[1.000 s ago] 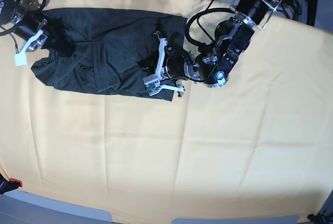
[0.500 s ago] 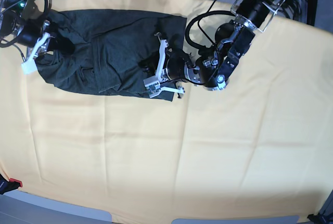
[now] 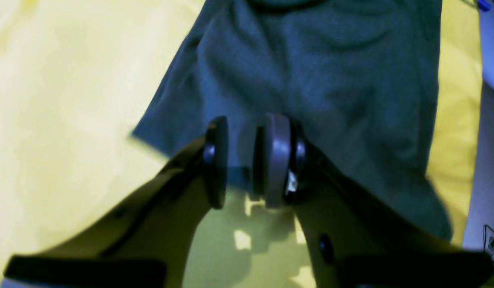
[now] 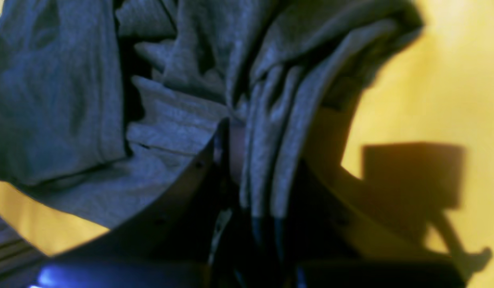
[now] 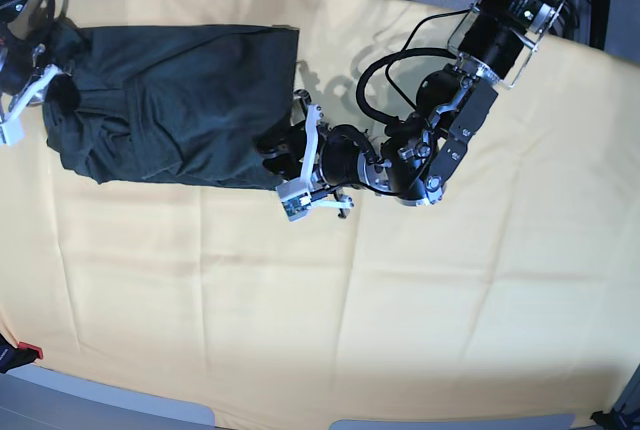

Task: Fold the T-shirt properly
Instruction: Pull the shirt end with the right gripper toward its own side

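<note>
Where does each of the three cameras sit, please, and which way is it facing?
Base: sits high above, looks down on the yellow cloth and the T-shirt; shows both arms, the left gripper and the right gripper.
Left wrist: rides behind the left gripper, looking along its fingers at the shirt's edge.
Right wrist: rides behind the right gripper, looking at bunched folds pinched in it.
Shared: all three show the T-shirt on the yellow cloth.
</note>
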Motion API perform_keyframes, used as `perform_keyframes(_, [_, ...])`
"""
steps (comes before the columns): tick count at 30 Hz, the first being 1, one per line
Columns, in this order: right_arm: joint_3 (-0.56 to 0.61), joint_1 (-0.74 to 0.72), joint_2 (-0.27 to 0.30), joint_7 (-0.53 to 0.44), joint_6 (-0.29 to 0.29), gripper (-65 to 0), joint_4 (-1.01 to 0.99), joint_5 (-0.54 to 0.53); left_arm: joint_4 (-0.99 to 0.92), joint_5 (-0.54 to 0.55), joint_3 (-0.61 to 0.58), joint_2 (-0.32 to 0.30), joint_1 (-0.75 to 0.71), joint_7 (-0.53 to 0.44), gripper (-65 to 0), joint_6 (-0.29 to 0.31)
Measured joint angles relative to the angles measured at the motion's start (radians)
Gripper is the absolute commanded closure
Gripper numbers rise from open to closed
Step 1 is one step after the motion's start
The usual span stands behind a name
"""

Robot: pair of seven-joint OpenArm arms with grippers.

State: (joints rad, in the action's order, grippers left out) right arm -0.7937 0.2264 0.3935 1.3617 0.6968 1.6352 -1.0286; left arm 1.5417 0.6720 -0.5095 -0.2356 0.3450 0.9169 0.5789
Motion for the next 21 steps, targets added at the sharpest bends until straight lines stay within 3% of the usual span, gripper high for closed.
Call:
perform_keyframes(5, [-0.054, 0.0, 0.074, -0.004, 0.0, 0.0, 0.016, 0.001, 0.0, -0.071, 0.0, 0.0, -0.001, 0.0, -17.8, 0.001])
perform_keyframes(11, [-0.104, 0.001, 0.086, 0.017, 0.0, 0.0, 0.064, -0.02, 0.0, -0.167, 0.0, 0.0, -0.011, 0.0, -17.8, -0.063])
perform_keyframes(15, [-0.105, 0.001, 0.071, 0.057, -0.001, 0.0, 0.165, -0.159, 0.0, -0.18, 0.0, -0.001, -0.012, -0.001, -17.8, -0.074])
perform_keyframes(20, [-0.104, 0.0, 0.017, 0.058, 0.001, 0.0, 0.33, -0.438, 0.0, -0.18, 0.0, -0.002, -0.012, -0.001, -17.8, -0.074])
perform_keyframes(21, [-0.104, 0.0, 0.003, 0.052, 0.001, 0.0, 0.36, -0.451, 0.0, -0.187, 0.0, -0.003, -0.012, -0.001, -17.8, -0.074])
